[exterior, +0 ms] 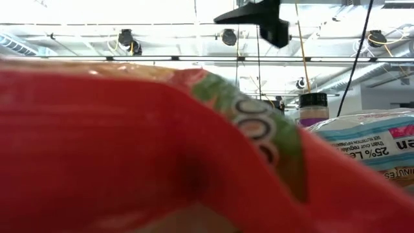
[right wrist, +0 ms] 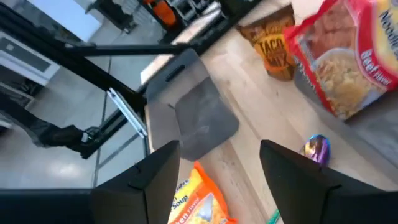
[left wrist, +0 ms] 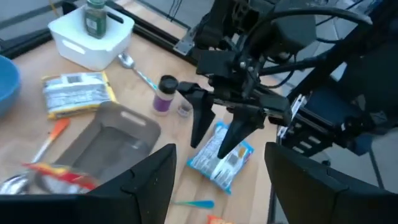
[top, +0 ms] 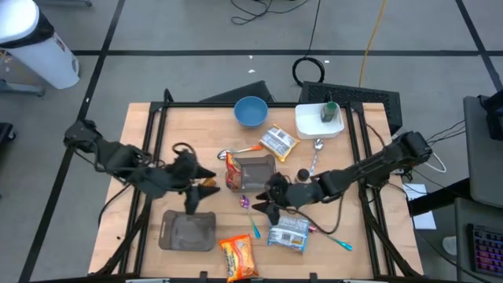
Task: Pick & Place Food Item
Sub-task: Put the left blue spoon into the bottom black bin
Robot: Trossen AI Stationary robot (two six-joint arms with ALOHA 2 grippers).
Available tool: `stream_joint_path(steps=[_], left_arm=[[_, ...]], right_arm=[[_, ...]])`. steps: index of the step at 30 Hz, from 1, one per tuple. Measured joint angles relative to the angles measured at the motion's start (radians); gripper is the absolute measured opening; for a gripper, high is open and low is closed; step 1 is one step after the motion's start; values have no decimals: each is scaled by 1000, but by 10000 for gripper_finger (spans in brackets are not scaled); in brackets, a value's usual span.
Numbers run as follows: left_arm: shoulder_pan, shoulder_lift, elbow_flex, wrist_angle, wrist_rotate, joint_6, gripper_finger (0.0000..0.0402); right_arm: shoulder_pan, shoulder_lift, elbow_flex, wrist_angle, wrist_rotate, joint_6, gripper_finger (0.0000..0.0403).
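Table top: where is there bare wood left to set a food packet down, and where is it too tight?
Bare wood lies along the left side, between the frame rail and the blue bowl, and in the near right corner beyond the teal spoon. The middle is crowded: the red noodle packet, grey tray, blue packet and both claws, left and right.
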Motion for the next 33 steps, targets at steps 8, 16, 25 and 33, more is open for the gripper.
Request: stream_joint_path(steps=[8, 16, 25, 33], left_arm=[[-90, -45, -1, -111, -33, 0, 250], [-151, -45, -1, -222, -33, 4, 250], [-188, -45, -1, -326, -33, 7, 250], [-192, -46, -1, -329, -24, 26, 250]], right_arm=[[-33, 187, 235, -25, -25, -53, 199], [-61, 372, 484, -344, -58, 30, 198], [-68, 488, 560, -520, -59, 197, 198], [-66, 528, 561, -617, -81, 289, 198]])
